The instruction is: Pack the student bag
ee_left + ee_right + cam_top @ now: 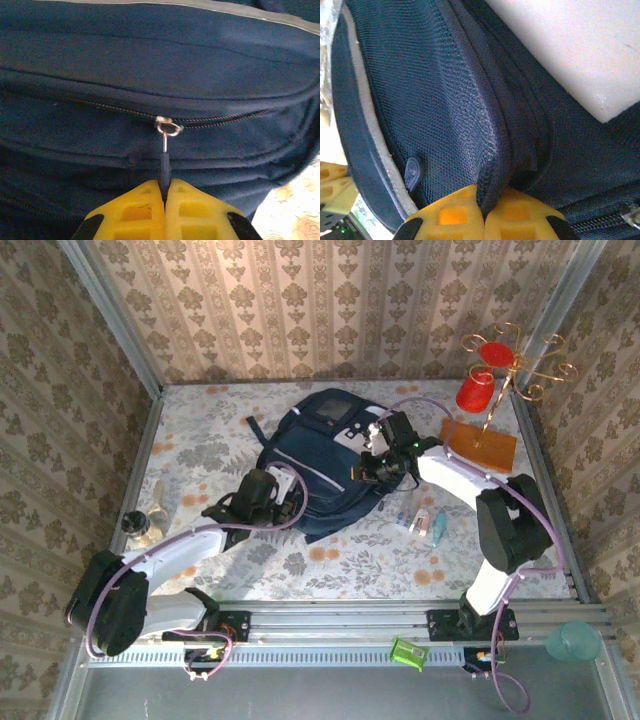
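The student bag (315,465), a large dark navy backpack with white front patches, lies in the middle of the table. My left gripper (272,490) is at its left side, shut on the dark zipper pull (164,167) that hangs from a silver slider (168,126) on a partly open zip. My right gripper (378,465) is at the bag's right side, shut on a fold of the bag's mesh fabric (492,192). A white patch (575,50) of the bag shows beyond that fold.
A gold stand (510,360) with red cups (476,390) rises at the back right over a brown board (482,445). Small items (425,523) lie right of the bag. A glass object (148,522) sits at the left edge.
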Robot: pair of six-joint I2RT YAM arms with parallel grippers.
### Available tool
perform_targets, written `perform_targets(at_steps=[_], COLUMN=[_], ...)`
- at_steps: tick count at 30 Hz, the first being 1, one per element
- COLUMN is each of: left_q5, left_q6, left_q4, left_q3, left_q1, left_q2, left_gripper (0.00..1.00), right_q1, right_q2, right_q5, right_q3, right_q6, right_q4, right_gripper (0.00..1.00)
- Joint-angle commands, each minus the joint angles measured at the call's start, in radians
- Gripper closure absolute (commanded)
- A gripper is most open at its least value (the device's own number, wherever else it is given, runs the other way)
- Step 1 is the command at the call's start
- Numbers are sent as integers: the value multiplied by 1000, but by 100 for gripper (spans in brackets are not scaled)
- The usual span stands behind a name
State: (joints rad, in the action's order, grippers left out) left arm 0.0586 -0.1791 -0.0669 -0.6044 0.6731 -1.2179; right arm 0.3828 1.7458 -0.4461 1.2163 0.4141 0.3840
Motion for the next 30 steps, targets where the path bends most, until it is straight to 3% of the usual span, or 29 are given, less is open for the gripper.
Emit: perform_targets(at_steps=[1, 7, 12, 21, 25, 30], left_q5=[32, 50, 48, 30, 12, -9], left_q6=[-42, -105, -126, -116, -105, -95], left_q4=[-57, -17, -1, 1, -14, -22], left_q3=[-16, -29, -46, -52, -48, -40], left_q1=[55, 133, 160, 192, 194, 194], left_q2=[-19, -38, -58, -72, -71, -64], left_gripper=[100, 100, 100, 100, 100, 100], right_q1=[-24, -25, 32, 135, 139, 137], right_q2=[53, -124, -273, -250, -219, -214], right_q5=[18, 97, 109, 140, 136, 183], right_q3=[93, -59, -268, -376, -375, -377], right_q6=[-121, 6, 183, 336, 363, 376], right_q4=[100, 5, -136, -332, -383, -386], right_gripper=[90, 51, 37, 40, 48, 65])
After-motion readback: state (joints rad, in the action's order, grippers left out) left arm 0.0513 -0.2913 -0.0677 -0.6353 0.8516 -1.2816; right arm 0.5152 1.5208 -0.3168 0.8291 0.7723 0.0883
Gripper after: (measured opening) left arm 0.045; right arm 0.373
